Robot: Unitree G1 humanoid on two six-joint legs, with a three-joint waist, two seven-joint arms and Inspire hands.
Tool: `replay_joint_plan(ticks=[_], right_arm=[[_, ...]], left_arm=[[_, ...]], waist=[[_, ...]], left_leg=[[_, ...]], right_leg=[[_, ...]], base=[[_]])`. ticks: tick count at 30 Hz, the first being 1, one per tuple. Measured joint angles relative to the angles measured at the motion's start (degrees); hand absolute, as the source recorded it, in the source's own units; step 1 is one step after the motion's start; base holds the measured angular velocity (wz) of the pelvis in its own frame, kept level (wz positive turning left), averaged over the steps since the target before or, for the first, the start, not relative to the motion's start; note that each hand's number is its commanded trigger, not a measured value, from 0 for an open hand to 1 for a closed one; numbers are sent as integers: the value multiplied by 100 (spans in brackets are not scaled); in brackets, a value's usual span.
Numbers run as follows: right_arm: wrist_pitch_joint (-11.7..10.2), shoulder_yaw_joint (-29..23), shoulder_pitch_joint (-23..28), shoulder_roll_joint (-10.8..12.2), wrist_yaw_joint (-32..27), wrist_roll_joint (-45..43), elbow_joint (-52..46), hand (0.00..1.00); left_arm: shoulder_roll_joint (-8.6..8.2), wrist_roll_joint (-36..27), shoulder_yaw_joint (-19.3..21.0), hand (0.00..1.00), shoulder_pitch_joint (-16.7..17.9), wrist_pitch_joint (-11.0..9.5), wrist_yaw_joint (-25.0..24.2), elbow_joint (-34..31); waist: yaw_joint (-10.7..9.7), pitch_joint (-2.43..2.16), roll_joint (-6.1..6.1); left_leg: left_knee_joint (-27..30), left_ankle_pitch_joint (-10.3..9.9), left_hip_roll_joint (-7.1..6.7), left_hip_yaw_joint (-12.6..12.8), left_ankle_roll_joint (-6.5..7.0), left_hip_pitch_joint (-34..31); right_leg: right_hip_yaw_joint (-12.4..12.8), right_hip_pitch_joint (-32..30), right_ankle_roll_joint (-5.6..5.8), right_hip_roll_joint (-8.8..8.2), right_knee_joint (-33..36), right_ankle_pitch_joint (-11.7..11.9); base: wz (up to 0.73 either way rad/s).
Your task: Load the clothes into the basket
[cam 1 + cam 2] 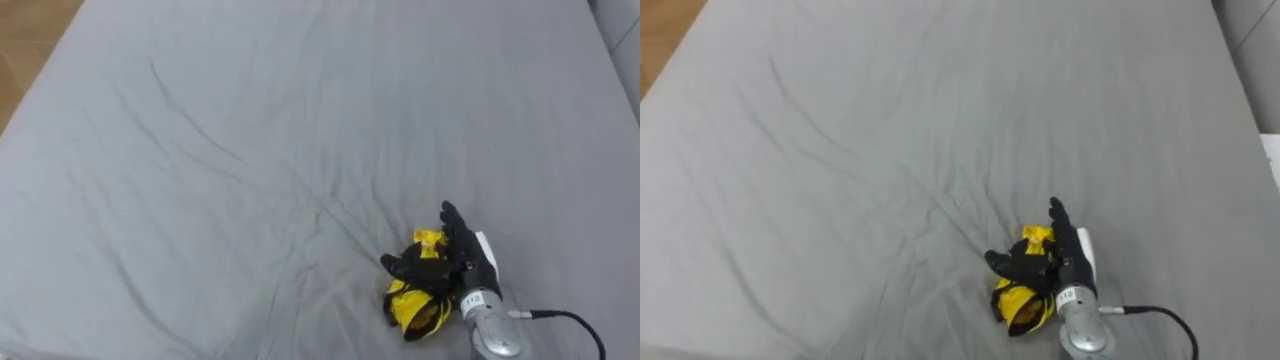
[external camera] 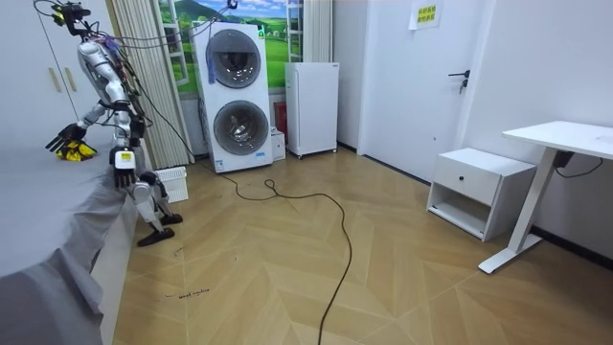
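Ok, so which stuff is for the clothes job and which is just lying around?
For the job:
yellow cloth
right hand, resting on the cloth
white basket, on the floor by the robot's legs
grey bed, under the cloth

Just around:
stacked washing machines
white fridge
low cabinet
desk
left hand, hanging idle

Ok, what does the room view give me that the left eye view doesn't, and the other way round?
The room view adds the robot leaning over the edge of the bed, its left hand hanging beside it, a white basket on the floor by its feet, and stacked washing machines behind. The left eye view adds the wrinkles in the grey sheet and how the right hand lies on top of the bunched yellow cloth, thumb spread sideways. Both show the right hand on that cloth, on the bed.
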Motion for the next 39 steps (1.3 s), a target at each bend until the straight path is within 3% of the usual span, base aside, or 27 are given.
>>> replay_joint_plan(ticks=[4, 10, 16, 22, 23, 25, 26, 30, 33, 35, 39], right_arm=[[1, 65, -17, -17, 129, -27, 159, 0], [27, 81, 83, -8, 295, -110, 392, 0], [85, 56, 211, -42, 312, -1442, 458, 0], [144, -80, 265, -270, -33, -2791, 1089, 0], [136, -167, 292, -323, -157, -2965, 1286, 12], [183, -174, 296, -424, -343, -3122, 1557, 89], [186, -172, 283, -475, -431, -3158, 1706, 100], [190, -173, 46, -533, -693, -3318, 2177, 100], [205, -236, -252, -807, -837, -3415, 2394, 100], [316, -349, -498, -981, -815, -3435, 2647, 100], [495, -380, -816, -1057, -834, -3408, 2946, 100]], left_arm=[[2, -4, 56, 0, -11, 31, 0, 50], [25, -3, 146, 0, -12, 99, 25, 77], [43, -4, 215, 0, -9, 146, 33, 89], [72, 56, 324, 0, -12, 261, 24, 40], [88, 48, 325, 0, -12, 291, 25, 49], [114, 51, 330, 0, -17, 341, 36, 50], [133, 54, 329, 0, -45, 366, 53, 66], [161, 62, 329, 0, -141, 408, 110, 168], [225, 85, 332, 0, -211, 492, 102, 157], [340, 98, 324, 0, -229, 520, 99, 94], [485, 124, 297, 0, -254, 530, 94, 89]], waist=[[18, -29, -82], [-36, -29, -141], [-125, -39, -210], [-140, -73, -292], [-144, -81, -305], [-129, -96, -326], [-128, -95, -338], [-71, -73, -319], [13, -48, -282], [52, -30, -255], [133, -20, -226]], left_leg=[[-97, 12, -36, 13, 20, 49], [-130, 8, -41, 13, 26, 67], [-121, 21, -48, 20, 46, 70], [-57, 48, -89, 28, 93, 9], [-57, 59, -102, 28, 107, 1], [-55, 72, -116, 60, 129, -14], [-55, 85, -115, 153, 151, -31], [-49, 106, -131, 174, 186, -110], [7, 126, -129, 165, 218, -260], [14, 142, -131, 151, 244, -358], [6, 151, -141, 113, 253, -468]], right_leg=[[-13, 12, 23, -30, 3, -13], [-127, 49, 65, -42, 8, 12], [-140, 87, 80, -54, 5, 4], [-174, 123, 93, -76, -96, -3], [-197, 123, 106, -88, -88, -11], [-252, 124, 124, -113, -79, -18], [-291, 122, 136, -129, -81, -20], [-326, 70, 173, -150, -89, -1], [-369, -23, 200, -158, -82, 16], [-411, -107, 212, -164, -75, 24], [-417, -214, 213, -162, -80, 24]], base=[[4], [5], [7], [5], [13], [15], [17], [8], [14], [14], [7]])
